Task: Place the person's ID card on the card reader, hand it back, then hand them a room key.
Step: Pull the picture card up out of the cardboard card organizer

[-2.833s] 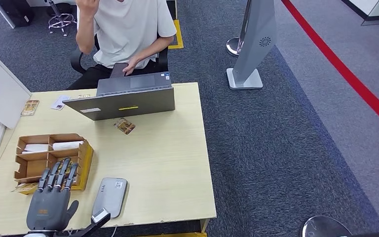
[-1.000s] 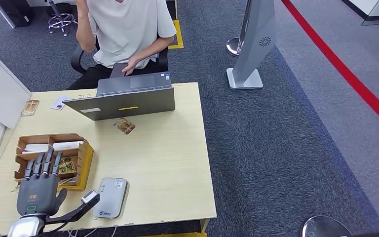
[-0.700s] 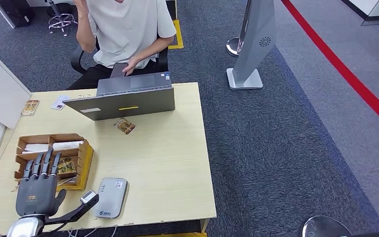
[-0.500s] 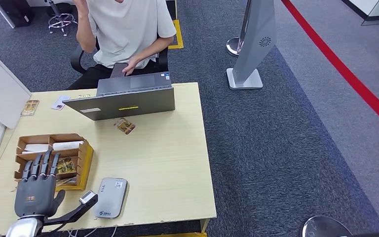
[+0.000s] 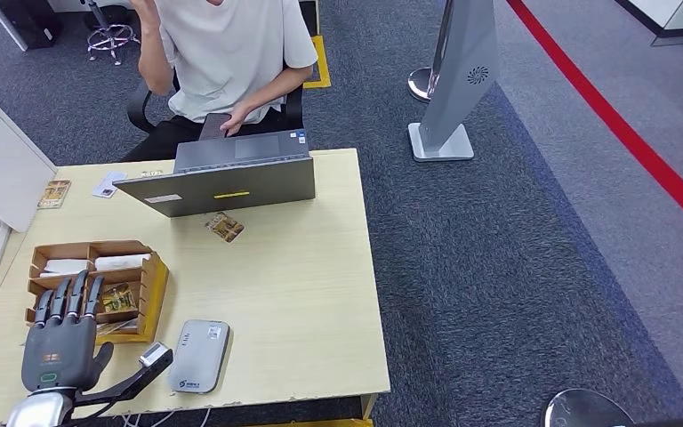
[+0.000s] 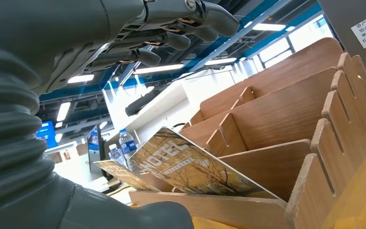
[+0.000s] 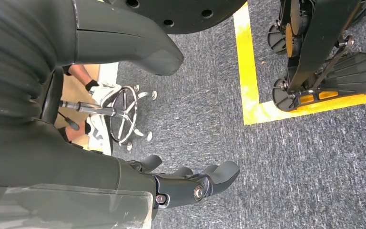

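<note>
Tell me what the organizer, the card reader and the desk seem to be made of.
Organizer: thin wood board, probably plywood, unpainted; the left wrist view shows grain and slotted, notched joints.
Card reader: looks like moulded plastic, matte light grey, rounded corners.
Desk: pale wood-grain top, likely laminate, with chipped spots along the near edge.

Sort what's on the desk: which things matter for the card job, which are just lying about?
For the job:
card reader
wooden tray with hotel key cards
loose card by the laptop
left hand, holding nothing

Lying about:
laptop
white box
small white card
</note>
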You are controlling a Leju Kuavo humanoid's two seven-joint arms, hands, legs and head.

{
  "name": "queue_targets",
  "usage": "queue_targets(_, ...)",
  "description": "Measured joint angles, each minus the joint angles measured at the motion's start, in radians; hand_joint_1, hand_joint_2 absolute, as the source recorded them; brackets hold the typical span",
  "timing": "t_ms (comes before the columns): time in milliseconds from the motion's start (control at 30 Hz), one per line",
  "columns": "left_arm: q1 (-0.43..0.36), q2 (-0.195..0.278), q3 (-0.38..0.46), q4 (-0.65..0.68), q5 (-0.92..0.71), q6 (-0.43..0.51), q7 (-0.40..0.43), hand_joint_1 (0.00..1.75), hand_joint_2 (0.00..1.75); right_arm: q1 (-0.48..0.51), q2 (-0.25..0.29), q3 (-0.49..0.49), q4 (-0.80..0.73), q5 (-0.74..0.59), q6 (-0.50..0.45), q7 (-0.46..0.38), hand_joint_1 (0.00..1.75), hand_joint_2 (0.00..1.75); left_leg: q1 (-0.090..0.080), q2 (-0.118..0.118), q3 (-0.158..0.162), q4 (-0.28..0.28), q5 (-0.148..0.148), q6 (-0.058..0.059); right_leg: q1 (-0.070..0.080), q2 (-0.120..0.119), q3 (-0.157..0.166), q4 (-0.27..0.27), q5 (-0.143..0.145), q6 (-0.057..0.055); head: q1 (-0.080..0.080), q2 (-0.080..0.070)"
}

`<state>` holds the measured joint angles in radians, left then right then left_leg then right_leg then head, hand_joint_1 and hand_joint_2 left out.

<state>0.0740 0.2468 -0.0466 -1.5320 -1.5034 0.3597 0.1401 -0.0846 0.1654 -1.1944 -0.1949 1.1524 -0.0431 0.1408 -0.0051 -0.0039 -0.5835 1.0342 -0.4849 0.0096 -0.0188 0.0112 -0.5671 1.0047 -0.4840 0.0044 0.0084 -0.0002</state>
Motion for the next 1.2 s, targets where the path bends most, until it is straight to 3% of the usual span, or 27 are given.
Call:
queue_targets(100, 0.001, 0.000, 0.000, 0.000, 0.000, 0.000, 0.000, 0.00, 1.75, 0.000, 0.000, 0.000, 0.000, 0.000, 0.000, 0.000, 0.00, 1.75, 0.000, 0.000, 0.000, 0.000, 0.000, 0.000, 0.000, 0.000, 0.000, 0.000, 0.000, 0.000, 0.000, 0.000)
queue_targets(233, 0.004, 0.000, 0.000, 0.000, 0.000, -0.002, -0.003, 1.75, 1.75, 0.000, 0.000, 0.000, 0.000, 0.000, 0.001, 0.000, 0.00, 1.75, 0.000, 0.000, 0.000, 0.000, 0.000, 0.000, 0.000, 0.000, 0.000, 0.000, 0.000, 0.000, 0.000, 0.000)
queue_targets(1200, 0.011, 0.002, 0.004, 0.000, 0.006, -0.012, -0.031, 1.75, 1.75, 0.000, 0.000, 0.000, 0.000, 0.001, -0.001, -0.008, 0.00, 1.75, 0.000, 0.000, 0.000, 0.000, 0.000, 0.000, 0.000, 0.000, 0.000, 0.000, 0.000, 0.000, 0.000, 0.000)
